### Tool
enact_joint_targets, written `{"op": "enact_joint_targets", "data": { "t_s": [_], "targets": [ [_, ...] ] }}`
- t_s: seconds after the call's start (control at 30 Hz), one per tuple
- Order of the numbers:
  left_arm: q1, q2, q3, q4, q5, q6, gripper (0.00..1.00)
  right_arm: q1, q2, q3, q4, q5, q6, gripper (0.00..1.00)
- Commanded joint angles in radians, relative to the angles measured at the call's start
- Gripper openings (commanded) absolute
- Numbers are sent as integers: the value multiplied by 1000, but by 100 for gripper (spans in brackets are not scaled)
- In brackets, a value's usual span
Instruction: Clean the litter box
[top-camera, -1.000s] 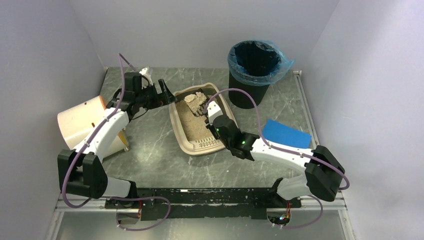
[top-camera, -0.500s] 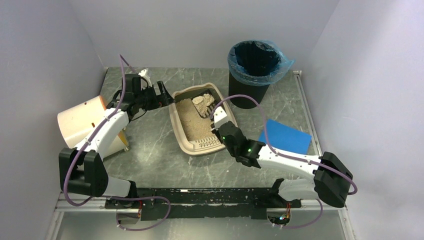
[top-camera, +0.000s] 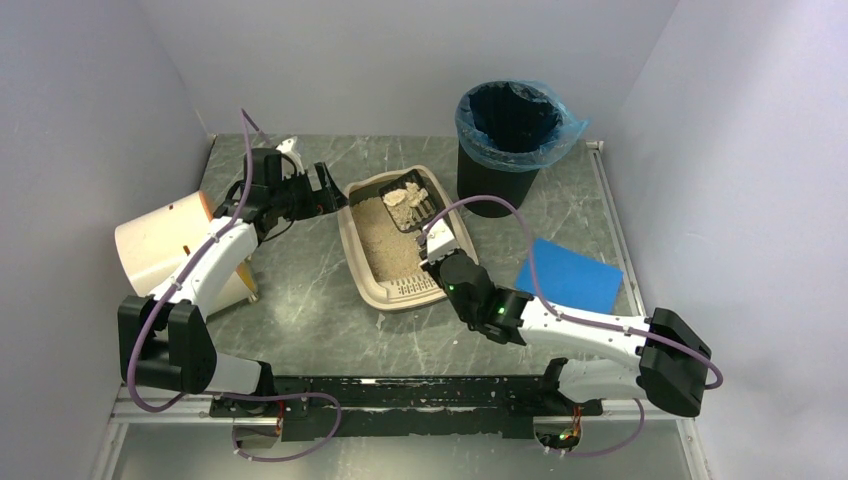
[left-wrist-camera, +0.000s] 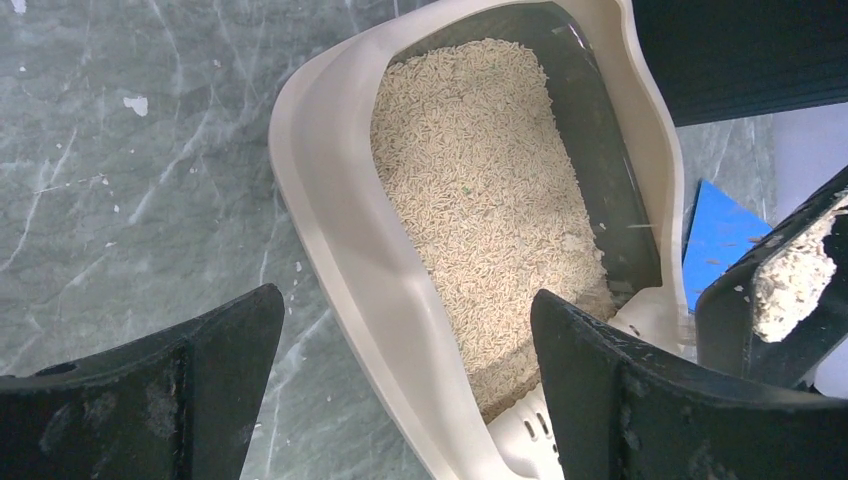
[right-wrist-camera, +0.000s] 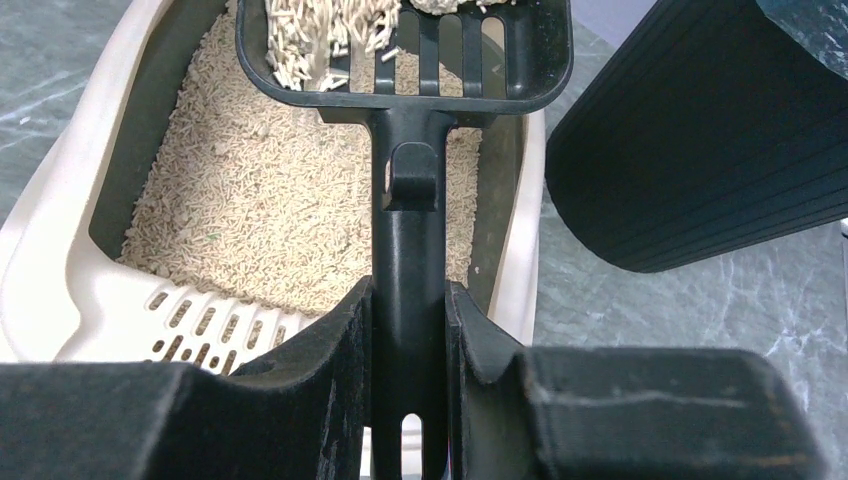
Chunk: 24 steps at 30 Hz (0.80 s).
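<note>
The beige litter box (top-camera: 351, 243) lies mid-table with tan litter (left-wrist-camera: 480, 190) and its slotted grate lip (top-camera: 412, 290) at the near end. My right gripper (top-camera: 433, 240) is shut on the handle of a black slotted scoop (right-wrist-camera: 408, 250). The scoop head (top-camera: 408, 198) is held over the box's far end and carries pale clumps and loose pellets (right-wrist-camera: 330, 25). My left gripper (top-camera: 333, 192) is open. Its jaws hang well above the table beside the box's left rim (left-wrist-camera: 330, 200) without closing on it. The scoop's edge also shows in the left wrist view (left-wrist-camera: 790, 290).
A black round bin with a blue liner (top-camera: 505, 130) stands just right of the box's far end, close beside the scoop (right-wrist-camera: 700, 130). A blue flat pad (top-camera: 570, 272) lies at the right. A cream drum (top-camera: 165, 245) lies on its side at the left.
My right arm has risen a little, and the scoop with its clumps has shifted slightly right, still over the far end of the box. The left arm has barely moved.
</note>
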Motion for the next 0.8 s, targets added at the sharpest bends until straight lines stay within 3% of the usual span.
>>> {"op": "enact_joint_targets", "data": {
  "t_s": [0.0,0.67,0.77],
  "targets": [
    [8,-4,-16,37,-9,20,98,25,-17,-14,72,66,-17,0],
    [8,-14,-18,35,-8,28,98,58,-20,-14,77,126,-57,0],
    [8,-16,-18,34,-12,28,98,56,41,20,3,111,5,0]
  ]
}}
